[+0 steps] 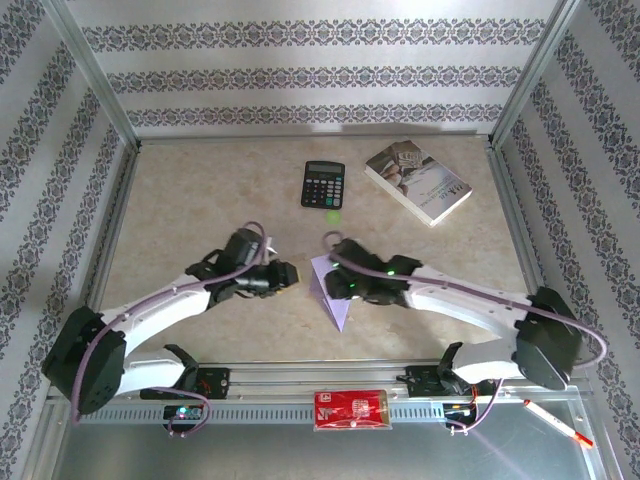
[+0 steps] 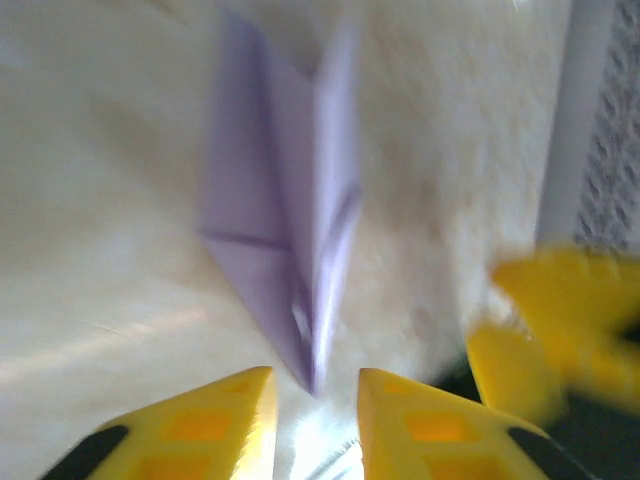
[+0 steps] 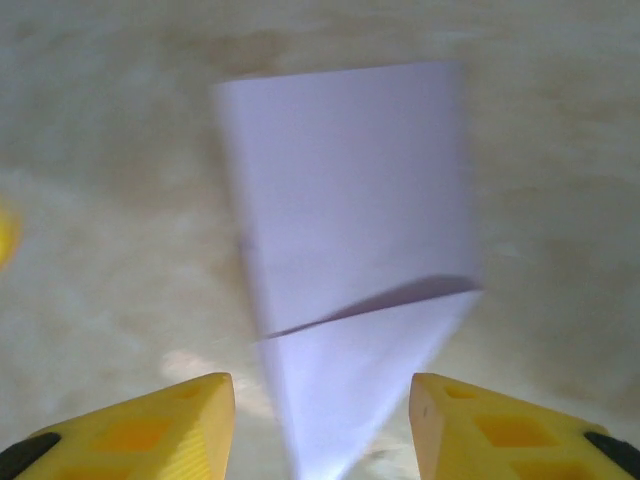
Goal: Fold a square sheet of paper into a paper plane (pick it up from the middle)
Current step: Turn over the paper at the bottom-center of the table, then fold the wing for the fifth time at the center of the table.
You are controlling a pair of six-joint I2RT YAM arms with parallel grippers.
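Sitting far back on tan table (image 1: 200, 190): white-covered book (image 1: 418, 180), calculator (image 1: 322, 184), small green disc (image 1: 333, 215), all well apart from arms, blocking nothing. Lying flat mid-table between both grippers: lilac paper plane (image 1: 333, 292). Standing narrowly parted, gripping nothing, paper tip just ahead: left gripper (image 2: 315, 385). Standing wide apart, straddling pointed end, holding nothing: right gripper (image 3: 322, 385).

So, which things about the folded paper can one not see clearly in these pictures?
Top view: the right claw covers part of the folded paper; its creases are too small.
Left wrist view: blur hides whether the paper's tip touches the left claw.
Right wrist view: the bottom edge cuts off the paper's tip.
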